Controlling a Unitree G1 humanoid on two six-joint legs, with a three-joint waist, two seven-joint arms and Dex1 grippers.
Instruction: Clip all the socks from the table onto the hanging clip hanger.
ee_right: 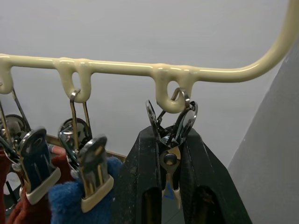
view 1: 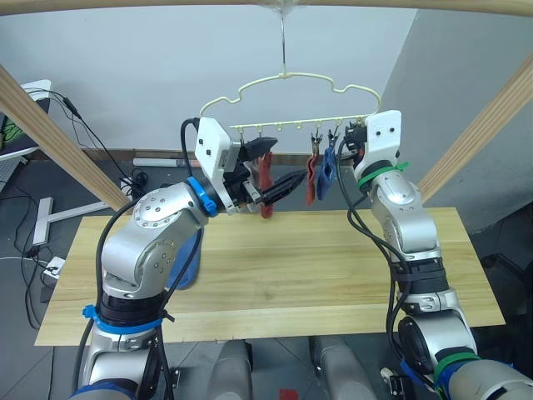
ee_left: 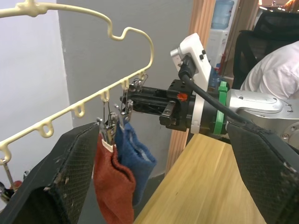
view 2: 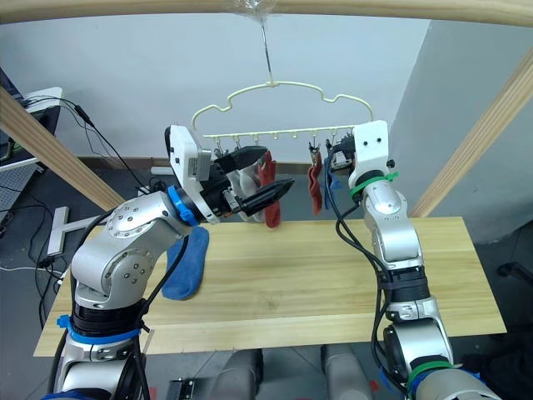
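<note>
Your clip hanger (view 1: 291, 100) hangs by its metal hook from the wooden pole (view 1: 250, 4) above the table (view 1: 275, 267). Along its lower bar you see a rust red sock (view 1: 311, 179) and a blue sock (view 1: 327, 167) clipped side by side near the right end, and another rust red sock (view 1: 265, 179) hanging further left.

Your right gripper (ee_right: 170, 186) is raised to the end of the bar — its two black fingers are pinched closed on the last metal clip (ee_right: 170, 140), which carries no sock.

Your left gripper (view 1: 271, 171) is lifted just below the bar with its fingers spread apart, holding nothing.

On the table, beside your left arm, one blue sock (view 2: 187, 262) lies flat.
</note>
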